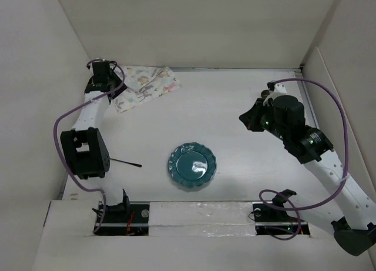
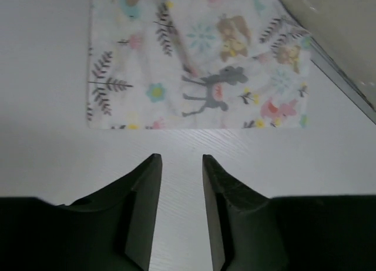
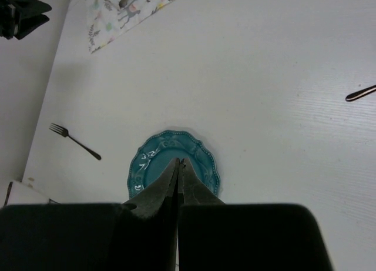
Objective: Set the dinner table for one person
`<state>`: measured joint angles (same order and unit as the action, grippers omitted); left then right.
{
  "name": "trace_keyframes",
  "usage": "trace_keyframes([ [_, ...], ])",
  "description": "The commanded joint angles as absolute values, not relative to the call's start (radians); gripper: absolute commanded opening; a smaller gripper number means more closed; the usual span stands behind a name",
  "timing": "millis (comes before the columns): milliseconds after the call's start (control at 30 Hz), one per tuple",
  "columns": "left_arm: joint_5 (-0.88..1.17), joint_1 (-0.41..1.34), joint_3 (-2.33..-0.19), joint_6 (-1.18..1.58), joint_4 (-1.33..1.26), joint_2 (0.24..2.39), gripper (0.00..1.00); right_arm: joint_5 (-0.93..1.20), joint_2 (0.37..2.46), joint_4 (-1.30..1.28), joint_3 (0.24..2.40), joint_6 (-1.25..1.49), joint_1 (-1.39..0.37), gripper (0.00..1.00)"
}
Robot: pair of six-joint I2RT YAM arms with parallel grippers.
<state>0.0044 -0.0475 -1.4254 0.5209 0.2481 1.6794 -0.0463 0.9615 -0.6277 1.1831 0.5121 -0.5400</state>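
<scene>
The dinner table (image 1: 235, 94) is a white tabletop walled by white panels. A teal scalloped plate (image 1: 192, 166) lies near its front middle, and shows in the right wrist view (image 3: 147, 162). A dark fork (image 1: 126, 163) lies left of the plate, and shows in the right wrist view (image 3: 75, 140). A patterned cloth placemat (image 1: 147, 86) lies at the back left, a little rumpled. My left gripper (image 1: 114, 83) is open and empty just short of the placemat's edge (image 2: 200, 59). My right gripper (image 1: 248, 119) is shut and empty, raised at the right, its tips (image 3: 178, 162) pointing towards the plate.
A utensil handle (image 3: 361, 93) lies on the table at the right edge of the right wrist view. White walls close the table's back and sides. The arm bases and purple cables sit along the near edge.
</scene>
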Motion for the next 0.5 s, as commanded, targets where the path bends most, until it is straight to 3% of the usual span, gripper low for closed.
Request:
trace_keyframes([
  [0, 0.020, -0.127, -1.529, 0.569, 0.299, 1.774, 0.33, 0.024, 0.925, -0.563, 1.134, 0.503, -0.532, 0.00],
  [67, -0.049, -0.136, -1.599, 0.557, 0.351, 1.856, 0.33, 0.041, 0.914, -0.546, 1.112, 0.511, -0.532, 0.00],
  [100, -0.102, -0.137, -1.617, 0.548, 0.360, 1.880, 0.39, 0.049, 0.916, -0.539, 1.105, 0.511, -0.532, 0.00],
  [267, -0.181, -0.137, -1.744, 0.523, 0.445, 2.066, 0.47, 0.066, 0.957, -0.543, 1.117, 0.494, -0.532, 0.36],
  [367, -0.198, -0.137, -1.811, 0.522, 0.498, 2.159, 0.47, 0.077, 0.989, -0.540, 1.137, 0.479, -0.532, 0.45],
  [467, -0.215, -0.126, -1.833, 0.512, 0.523, 2.213, 0.47, 0.084, 1.019, -0.537, 1.161, 0.465, -0.532, 0.47],
])
